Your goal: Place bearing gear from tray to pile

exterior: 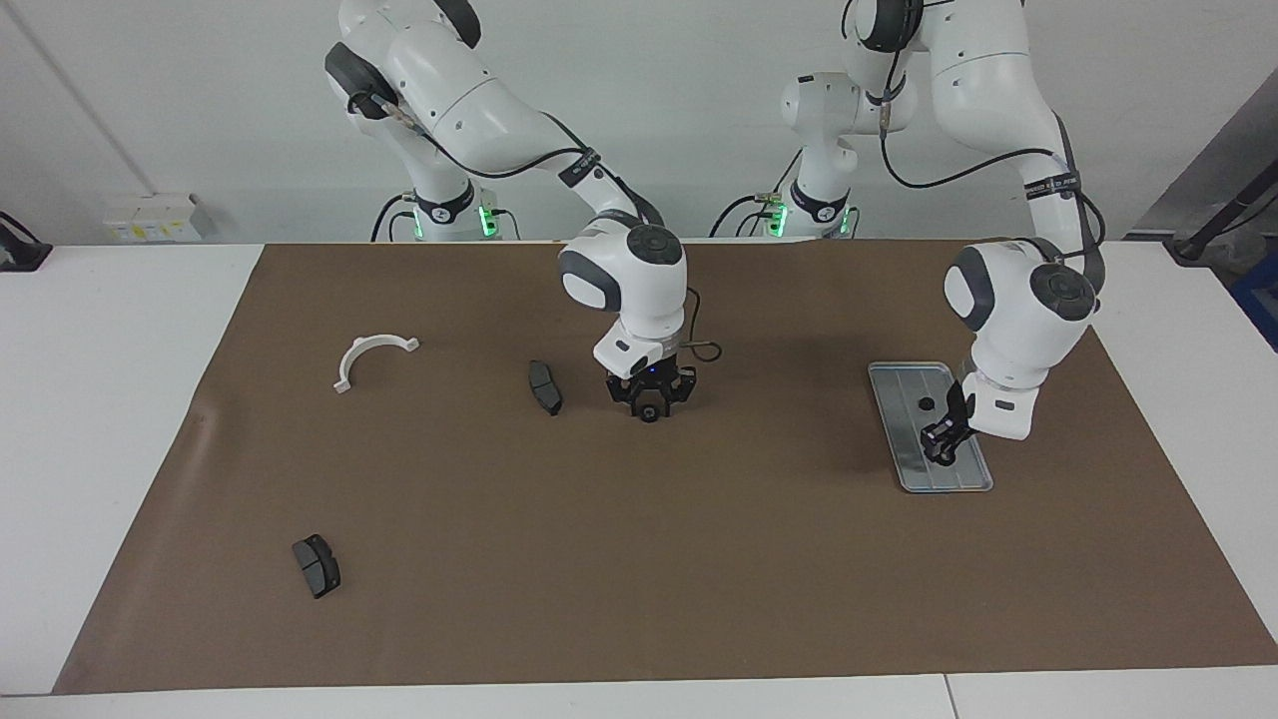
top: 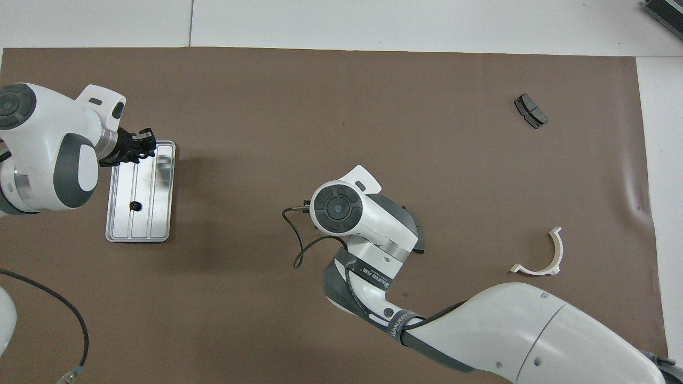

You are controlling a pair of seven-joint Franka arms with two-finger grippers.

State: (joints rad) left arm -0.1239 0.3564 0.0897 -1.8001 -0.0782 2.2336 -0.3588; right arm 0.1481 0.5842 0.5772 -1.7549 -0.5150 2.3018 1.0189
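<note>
With one bearing gear (exterior: 926, 403) lying in the tray (exterior: 973, 481), the left gripper (exterior: 942, 442) is low over the tray, grip unreadable, while the right gripper (exterior: 650, 395), fingers spread and empty, waits mid-table

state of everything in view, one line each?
tray: flat on the mat, one small black gear in it
left gripper: over the tray
right gripper: low over mid-mat
white arc bracket: lying on the mat
two dark pads: lying apart on the mat
</note>
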